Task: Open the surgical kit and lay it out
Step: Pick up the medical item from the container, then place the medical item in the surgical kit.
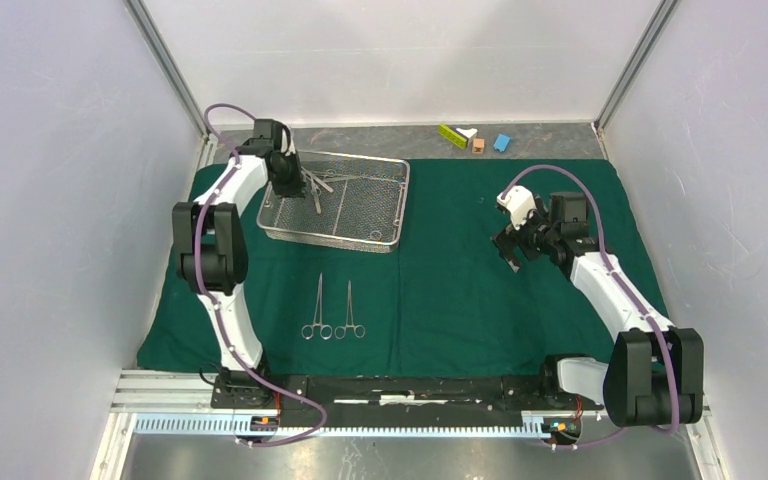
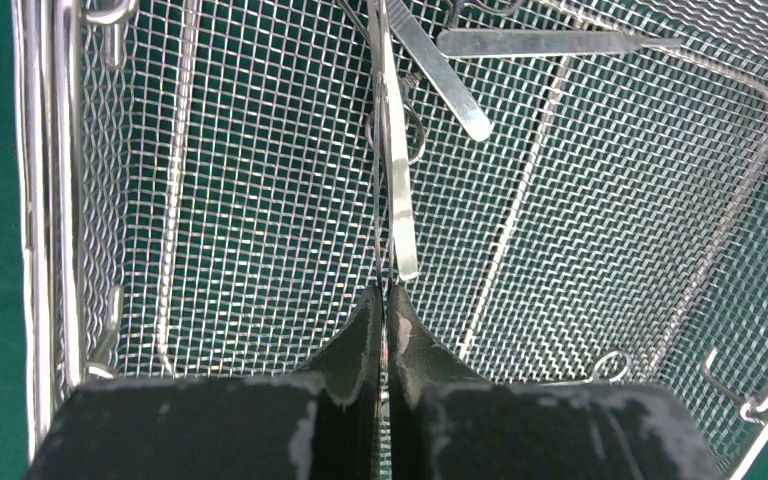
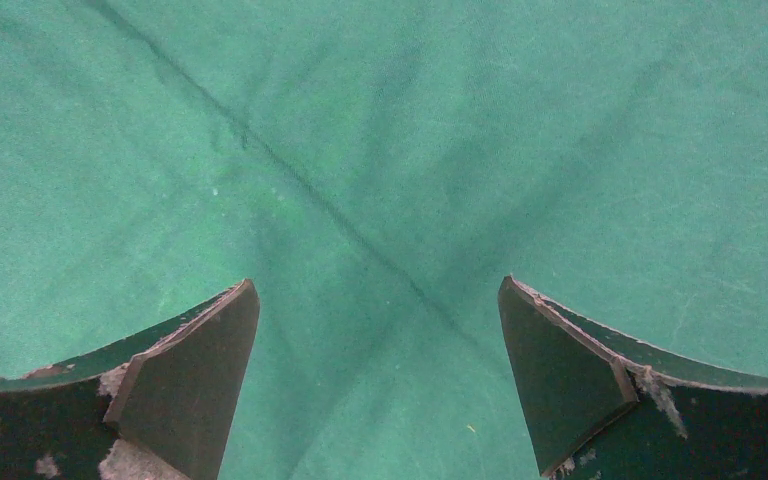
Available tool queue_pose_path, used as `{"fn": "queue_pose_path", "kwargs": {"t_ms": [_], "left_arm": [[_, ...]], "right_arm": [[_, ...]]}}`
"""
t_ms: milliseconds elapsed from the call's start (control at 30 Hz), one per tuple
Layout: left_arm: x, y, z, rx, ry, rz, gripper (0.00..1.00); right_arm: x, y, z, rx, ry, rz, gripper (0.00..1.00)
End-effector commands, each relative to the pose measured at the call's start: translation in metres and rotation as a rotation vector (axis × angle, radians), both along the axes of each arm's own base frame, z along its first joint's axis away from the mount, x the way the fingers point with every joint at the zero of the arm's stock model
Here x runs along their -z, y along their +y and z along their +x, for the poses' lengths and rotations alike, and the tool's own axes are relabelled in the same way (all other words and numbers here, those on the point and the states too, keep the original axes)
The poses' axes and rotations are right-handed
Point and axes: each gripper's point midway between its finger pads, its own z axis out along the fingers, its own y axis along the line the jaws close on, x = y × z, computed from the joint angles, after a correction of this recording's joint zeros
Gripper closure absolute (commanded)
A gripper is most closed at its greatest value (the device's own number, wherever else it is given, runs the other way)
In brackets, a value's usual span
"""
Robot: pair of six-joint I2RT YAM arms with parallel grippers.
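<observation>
Now the left tool (image 2: 388, 300) pinches tweezers (image 2: 400, 200) in the mesh tray (image 1: 335, 238), right tool (image 3: 378, 285) spread; next, probably lift them out beside the clamps (image 1: 332, 312).

No legible text or markings anywhere

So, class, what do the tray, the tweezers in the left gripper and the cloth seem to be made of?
Tray: silvery wire mesh, likely steel, see-through weave.
Tweezers: polished metal, probably steel, bright glare along the blade.
Cloth: matte green fabric, apparently woven, creased.
</observation>
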Motion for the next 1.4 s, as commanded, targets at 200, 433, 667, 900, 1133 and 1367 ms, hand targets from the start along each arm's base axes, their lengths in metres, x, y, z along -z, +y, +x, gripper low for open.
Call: {"fn": "queue_pose_path", "kwargs": {"t_ms": [200,433,667,900,1133,1367], "left_arm": [[-0.057,-0.025,-0.03,0.116,-0.164,-0.067,0.98],[-0.078,-0.095,-0.11,0.386,-0.3,-0.028,0.98],[-0.078,-0.179,-0.194,0.627,-0.272,-0.133,0.98],[-0.061,-0.233,-0.241,0.731,-0.222,-0.12,0.98],[-0.044,-0.271,-0.266,0.666,-0.097,-0.147,0.98],[-0.019,-0.317,-0.293,0.579,0.075,-0.21,0.98]], "right_arm": [[-0.007,0.002,0.006,-0.014,-0.032,0.006,0.03],[-0.008,-0.002,0.009,0.005,-0.044,-0.007,0.03],[-0.012,-0.019,0.012,0.083,-0.089,-0.065,0.03],[-0.023,-0.034,0.001,0.167,-0.127,-0.099,0.03],[-0.016,-0.056,-0.021,0.263,-0.146,-0.144,0.02],[-0.015,-0.089,-0.028,0.391,-0.15,-0.127,0.02]]}}
